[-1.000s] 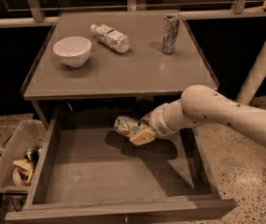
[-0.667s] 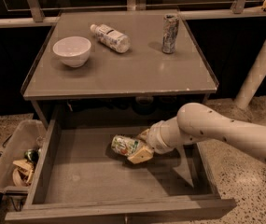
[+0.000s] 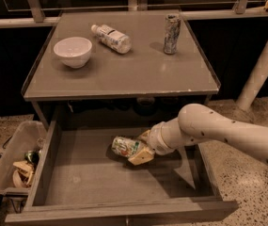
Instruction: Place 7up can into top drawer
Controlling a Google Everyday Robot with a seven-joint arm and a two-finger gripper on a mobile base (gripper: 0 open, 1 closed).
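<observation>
The 7up can (image 3: 124,147), white and green, lies tilted on its side inside the open top drawer (image 3: 77,178), near the drawer's middle. My gripper (image 3: 140,149) reaches in from the right on a white arm and is opening at the can's right end, with one tan finger (image 3: 141,157) below it. The can is low, at or just above the drawer's bare grey bottom; I cannot tell whether it touches.
On the table top (image 3: 138,74) stand a white bowl (image 3: 72,51), a clear plastic bottle (image 3: 111,37) lying on its side and a tall slim can (image 3: 171,34). A bin (image 3: 16,161) with scraps sits on the floor at left. A white post (image 3: 265,60) rises at right.
My gripper has moved the can down and a little left, from under the table's front edge deeper into the drawer toward its bottom.
</observation>
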